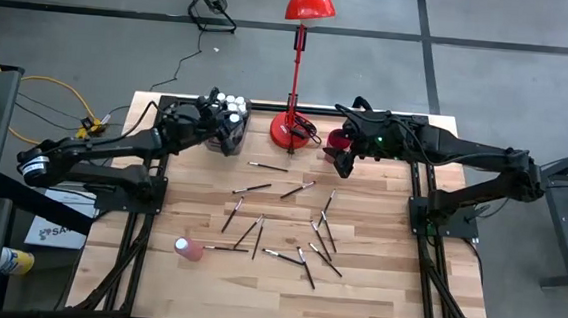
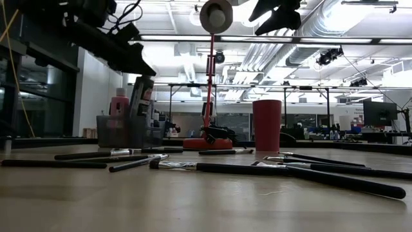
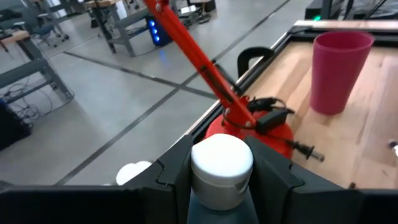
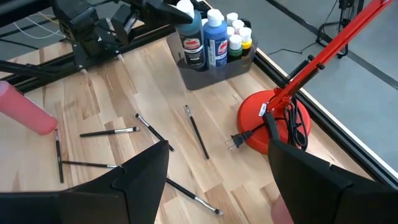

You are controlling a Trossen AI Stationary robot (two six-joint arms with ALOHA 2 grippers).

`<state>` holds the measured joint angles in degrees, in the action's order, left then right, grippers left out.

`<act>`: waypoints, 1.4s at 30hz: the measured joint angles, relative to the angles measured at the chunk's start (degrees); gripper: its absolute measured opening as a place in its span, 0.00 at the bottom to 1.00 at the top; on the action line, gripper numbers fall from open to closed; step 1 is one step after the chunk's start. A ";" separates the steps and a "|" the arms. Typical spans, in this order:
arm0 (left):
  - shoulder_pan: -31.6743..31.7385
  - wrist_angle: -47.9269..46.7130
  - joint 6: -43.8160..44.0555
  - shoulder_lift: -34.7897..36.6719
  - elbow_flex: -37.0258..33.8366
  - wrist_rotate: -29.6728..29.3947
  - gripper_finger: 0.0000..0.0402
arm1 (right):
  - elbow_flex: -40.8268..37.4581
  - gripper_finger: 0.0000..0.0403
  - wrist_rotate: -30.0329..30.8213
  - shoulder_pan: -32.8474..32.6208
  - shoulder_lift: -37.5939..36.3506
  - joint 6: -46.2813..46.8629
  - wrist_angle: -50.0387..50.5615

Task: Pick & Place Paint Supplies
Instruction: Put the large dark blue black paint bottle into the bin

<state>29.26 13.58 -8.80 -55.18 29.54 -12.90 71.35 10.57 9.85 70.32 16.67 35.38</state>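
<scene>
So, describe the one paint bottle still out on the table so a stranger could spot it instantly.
Start at the red lamp at the table's far edge and come toward the near left area of the wooden table. There the pink paint bottle stands upright beside the scattered paintbrushes, the only bottle outside the bin.

Brushes (image 1: 289,230) scattered; bottles (image 4: 214,37) upright in bin.
</scene>
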 joint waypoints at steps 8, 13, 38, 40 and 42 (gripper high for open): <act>0.00 0.32 -0.03 0.02 -2.66 -2.75 0.29 | 0.00 0.66 1.24 0.00 0.00 0.02 0.00; 0.00 3.11 0.10 0.02 -4.58 -4.35 0.29 | 0.00 0.66 1.33 0.00 0.00 0.02 0.00; 0.02 11.70 6.96 -0.18 -11.78 -12.06 0.29 | -0.01 0.66 1.36 0.02 0.01 0.02 -0.02; 0.02 13.00 6.95 -0.75 -11.82 -11.97 0.29 | -0.02 0.66 1.53 0.02 0.01 0.02 -0.02; 0.04 14.59 6.95 -1.51 -11.84 -11.27 0.29 | 0.00 0.66 1.53 0.02 0.02 0.02 -0.02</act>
<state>29.30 28.17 -1.85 -56.69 17.69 -24.17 71.35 12.10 9.87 70.35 16.69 35.35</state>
